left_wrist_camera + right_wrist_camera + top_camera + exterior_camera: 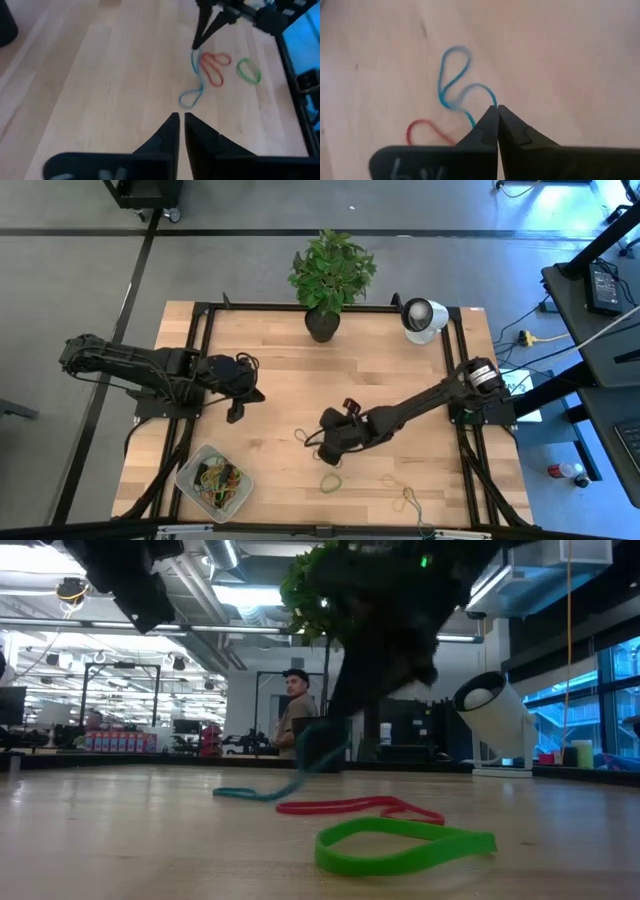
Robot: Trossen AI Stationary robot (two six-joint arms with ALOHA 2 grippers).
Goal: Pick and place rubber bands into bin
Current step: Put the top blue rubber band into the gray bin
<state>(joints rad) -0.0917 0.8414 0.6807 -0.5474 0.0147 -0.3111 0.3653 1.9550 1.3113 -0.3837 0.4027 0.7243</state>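
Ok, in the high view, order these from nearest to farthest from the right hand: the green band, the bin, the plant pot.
1. The green band, just below the right hand, toward the table's front edge.
2. The bin, off to the front-left corner.
3. The plant pot, at the table's back edge.

The bin and the pot look nearly alike in distance, so that order is uncertain.

**An open lab floor around my workbench**

I work in a robotics lab. My wooden table (300, 380) sits in a black frame on grey concrete. Beyond its far edge I see ceiling ducts (190, 580), strip lights, equipment racks (120, 740), a standing person (295, 715), and a monitor desk (600, 290).
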